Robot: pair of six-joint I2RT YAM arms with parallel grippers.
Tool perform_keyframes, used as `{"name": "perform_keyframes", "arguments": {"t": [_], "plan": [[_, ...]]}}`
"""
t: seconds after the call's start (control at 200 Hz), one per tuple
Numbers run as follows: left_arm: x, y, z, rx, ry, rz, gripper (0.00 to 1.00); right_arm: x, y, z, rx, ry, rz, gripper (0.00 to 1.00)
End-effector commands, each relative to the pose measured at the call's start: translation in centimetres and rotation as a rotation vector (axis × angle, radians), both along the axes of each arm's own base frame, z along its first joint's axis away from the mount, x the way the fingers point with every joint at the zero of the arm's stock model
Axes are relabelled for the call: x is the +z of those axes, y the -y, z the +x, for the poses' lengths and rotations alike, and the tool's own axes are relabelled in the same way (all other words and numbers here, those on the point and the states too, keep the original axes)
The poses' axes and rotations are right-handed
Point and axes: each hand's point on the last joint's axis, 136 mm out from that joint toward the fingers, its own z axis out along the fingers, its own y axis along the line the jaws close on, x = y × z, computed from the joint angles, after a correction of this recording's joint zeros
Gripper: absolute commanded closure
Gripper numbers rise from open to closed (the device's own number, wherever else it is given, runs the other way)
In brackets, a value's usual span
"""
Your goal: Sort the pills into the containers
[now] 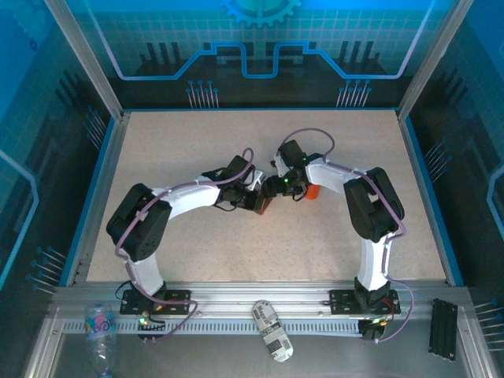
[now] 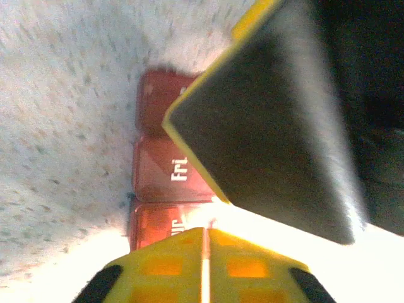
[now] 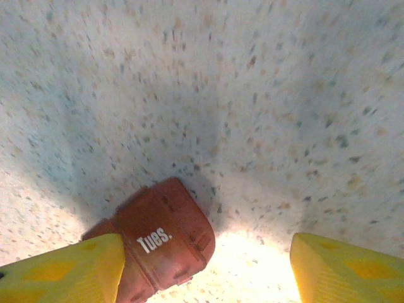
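The containers point(image 1: 261, 203), a dark red-brown tray of lidded compartments, lie at the table's middle between both grippers. In the left wrist view its lids point(image 2: 165, 170) read "Fri". My left gripper point(image 2: 206, 230) hangs right over them, its yellow fingers together with only a hairline slit and nothing visible between them. A dark, yellow-edged finger point(image 2: 271, 126) of the other arm crosses above. My right gripper point(image 3: 207, 247) stands open, and the tray's "Tues." end point(image 3: 165, 237) lies against its left finger point(image 3: 69, 268). An orange bottle point(image 1: 313, 191) sits just right of the grippers. The pills are hidden.
Speckled tabletop point(image 1: 236, 142) has raised blue edges on three sides. On the near rail lie a clear plastic bottle point(image 1: 100, 331), a white labelled cylinder point(image 1: 272, 331) and a black strip point(image 1: 443, 328). Both arms arch inward, crowding the centre.
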Motion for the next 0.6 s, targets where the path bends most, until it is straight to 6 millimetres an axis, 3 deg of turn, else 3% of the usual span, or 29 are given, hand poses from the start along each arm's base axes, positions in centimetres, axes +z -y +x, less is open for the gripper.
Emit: {"name": "perform_keyframes", "arguments": {"t": [0.0, 0.17, 0.21, 0.24, 0.25, 0.375, 0.455, 0.595], "plan": [[6.9, -0.6, 2.4, 0.026, 0.214, -0.067, 0.75, 3.6, -0.6, 1.8, -0.017, 0.034, 0.088, 0.28], [13.7, -2.8, 3.5, 0.081, 0.407, -0.143, 0.41, 10.2, -0.9, 3.5, -0.027, 0.154, 0.197, 0.27], [15.0, -3.4, 3.6, 0.095, 0.445, -0.156, 0.27, 12.1, -0.6, 3.8, -0.037, 0.186, 0.223, 0.26], [16.1, -4.0, 3.7, 0.109, 0.476, -0.165, 0.04, 13.5, -0.3, 3.9, -0.046, 0.211, 0.241, 0.26], [16.3, -4.3, 3.7, 0.115, 0.482, -0.166, 0.02, 14.0, -0.2, 4.0, -0.049, 0.22, 0.247, 0.26], [19.9, -7.0, 3.8, 0.175, 0.59, -0.172, 0.01, 19.6, 2.2, 4.1, -0.101, 0.334, 0.308, 0.23], [21.9, -9.3, 3.9, 0.243, 0.679, -0.155, 0.01, 22.8, 4.8, 3.7, -0.152, 0.422, 0.321, 0.19], [23.9, -12.9, 3.6, 0.326, 0.894, -0.063, 0.01, 25.5, 10.5, 3.0, -0.273, 0.562, 0.269, 0.1]]}}
